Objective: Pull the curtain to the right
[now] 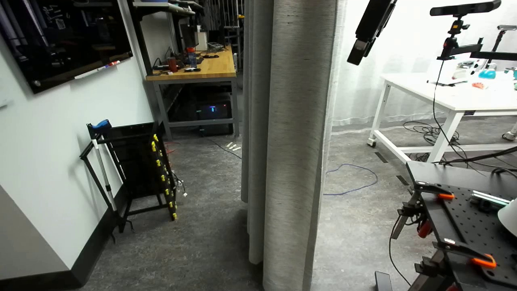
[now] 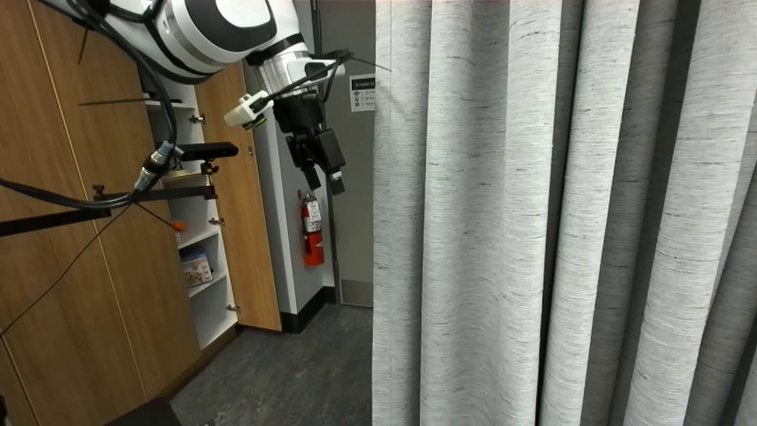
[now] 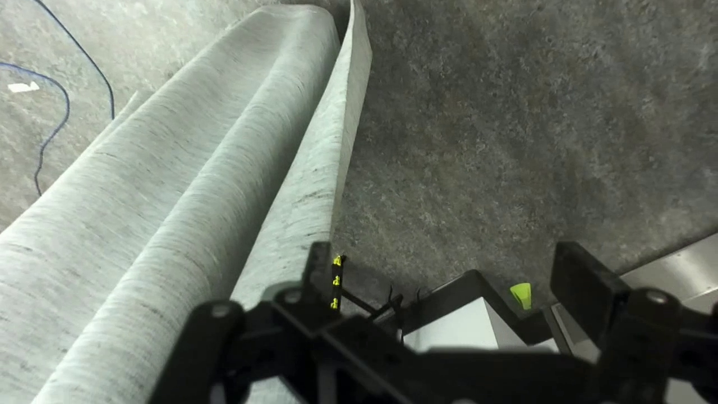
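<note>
The curtain (image 1: 299, 133) is light grey, pleated fabric hanging tall in both exterior views. In an exterior view its pleats (image 2: 473, 225) fill the right half, with its free edge near the middle. My gripper (image 2: 325, 182) points down to the left of that edge there, apart from it in the picture. My gripper (image 1: 357, 52) shows as a dark finger at the top, right of the curtain. In the wrist view my gripper (image 3: 446, 252) is wide open, with no fabric between its fingers. The left finger overlaps the edge of the curtain (image 3: 224, 174); whether it touches is unclear.
A black cart with orange-handled clamps (image 1: 464, 226) and a white table (image 1: 428, 91) stand right of the curtain. A black frame with yellow clips (image 1: 137, 161) leans at the wall. A fire extinguisher (image 2: 313, 236) and an open wooden cabinet door (image 2: 248, 236) are behind the arm.
</note>
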`<state>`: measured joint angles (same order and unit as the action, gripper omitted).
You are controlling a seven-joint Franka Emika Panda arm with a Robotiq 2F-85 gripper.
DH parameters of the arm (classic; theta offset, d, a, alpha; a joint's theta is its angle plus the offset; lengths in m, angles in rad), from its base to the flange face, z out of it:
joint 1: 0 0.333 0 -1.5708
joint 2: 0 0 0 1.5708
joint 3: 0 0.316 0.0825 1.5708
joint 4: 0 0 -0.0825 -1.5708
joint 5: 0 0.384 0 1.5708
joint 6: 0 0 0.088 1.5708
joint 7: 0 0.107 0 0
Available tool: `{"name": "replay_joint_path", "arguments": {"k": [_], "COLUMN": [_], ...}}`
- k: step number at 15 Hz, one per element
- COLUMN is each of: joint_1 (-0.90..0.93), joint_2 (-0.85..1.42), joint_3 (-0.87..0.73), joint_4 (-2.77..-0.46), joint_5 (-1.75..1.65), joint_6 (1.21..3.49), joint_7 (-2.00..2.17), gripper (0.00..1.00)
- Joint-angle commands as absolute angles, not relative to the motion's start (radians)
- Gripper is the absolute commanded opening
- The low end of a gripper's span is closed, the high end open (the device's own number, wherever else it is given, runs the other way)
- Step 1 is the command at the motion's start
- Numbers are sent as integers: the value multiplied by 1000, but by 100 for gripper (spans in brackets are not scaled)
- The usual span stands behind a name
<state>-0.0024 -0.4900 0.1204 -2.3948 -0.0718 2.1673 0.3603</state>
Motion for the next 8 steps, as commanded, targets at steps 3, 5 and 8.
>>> {"name": "replay_joint_path", "arguments": {"k": [3, 5, 8], "joint_1": [-30, -41, -71], "joint_2": [-538, -536, -509], "joint_3": [131, 126, 111], "joint_4": [-2440, -2440, -2412], "joint_5": [-88, -81, -66], "joint_6": [2255, 2263, 2234], "joint_7": [385, 396, 429], "gripper": [100, 100, 100]}}
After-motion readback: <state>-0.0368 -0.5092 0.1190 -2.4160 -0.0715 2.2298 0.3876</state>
